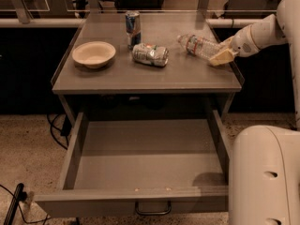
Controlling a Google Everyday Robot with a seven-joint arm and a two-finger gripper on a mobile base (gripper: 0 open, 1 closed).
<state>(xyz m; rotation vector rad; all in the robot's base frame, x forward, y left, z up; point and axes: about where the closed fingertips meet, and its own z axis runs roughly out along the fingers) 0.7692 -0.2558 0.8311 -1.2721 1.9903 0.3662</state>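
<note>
My gripper [221, 55] hovers over the right side of the grey table top [112, 76], its cream fingers closed on the base of a clear plastic water bottle [198, 45] lying on its side. A crushed silver can [150, 54] lies near the middle of the top. Behind it stands an upright blue and silver can [132, 27]. A cream bowl [93, 54] sits at the left. The bottle's base sits between the fingers.
Below the table top a wide grey drawer [145, 158] is pulled fully out, with a handle at its front. The robot's white body [265, 177] fills the lower right. Glass panels and chairs stand behind the table.
</note>
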